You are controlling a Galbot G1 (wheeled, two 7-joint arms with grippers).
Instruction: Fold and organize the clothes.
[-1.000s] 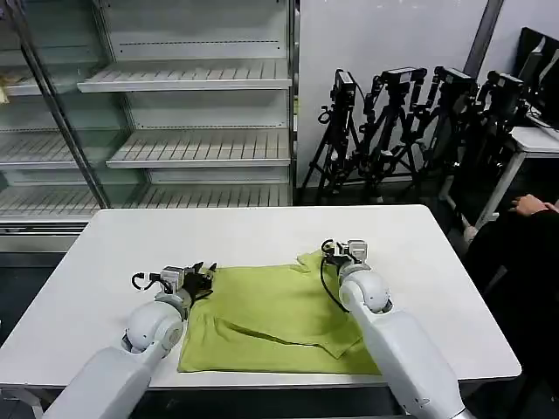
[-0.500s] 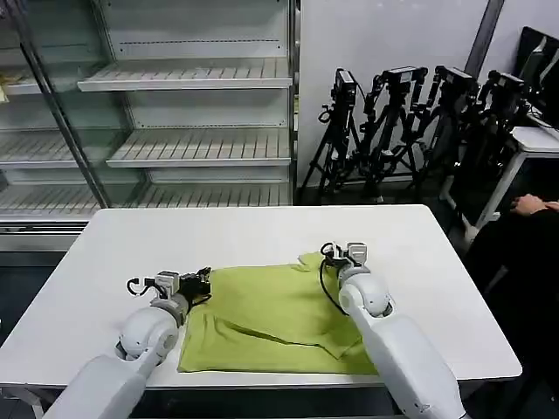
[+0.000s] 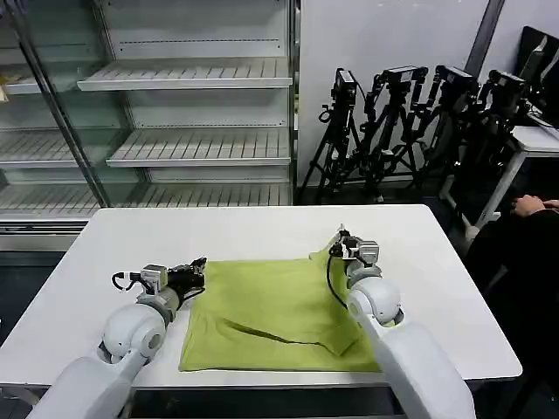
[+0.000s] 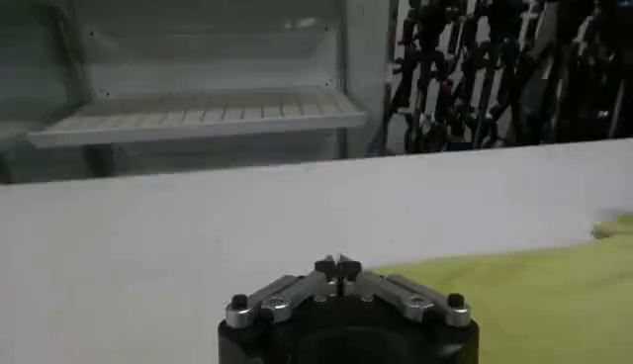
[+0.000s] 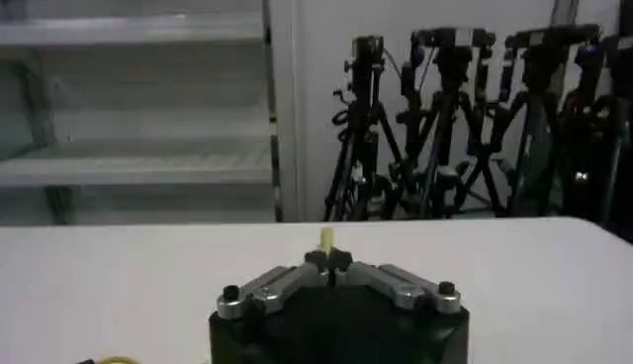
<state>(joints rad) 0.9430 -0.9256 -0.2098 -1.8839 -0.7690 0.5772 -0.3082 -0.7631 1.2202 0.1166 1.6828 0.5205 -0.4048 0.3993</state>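
While folded, T-shirt (image 3: pixel 271 314) hides under right end effector (image 3: pixel 342 246).

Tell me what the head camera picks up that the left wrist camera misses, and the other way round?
Head view alone: the whole green T-shirt spread on the white table, both arms, and the right claw pinching the shirt's far right corner and lifting it. Left wrist view alone: a close look at the left claw, its tips shut on the shirt's far left corner, holding it up. Both show the table, the shirt, the shelves and the tripods behind.
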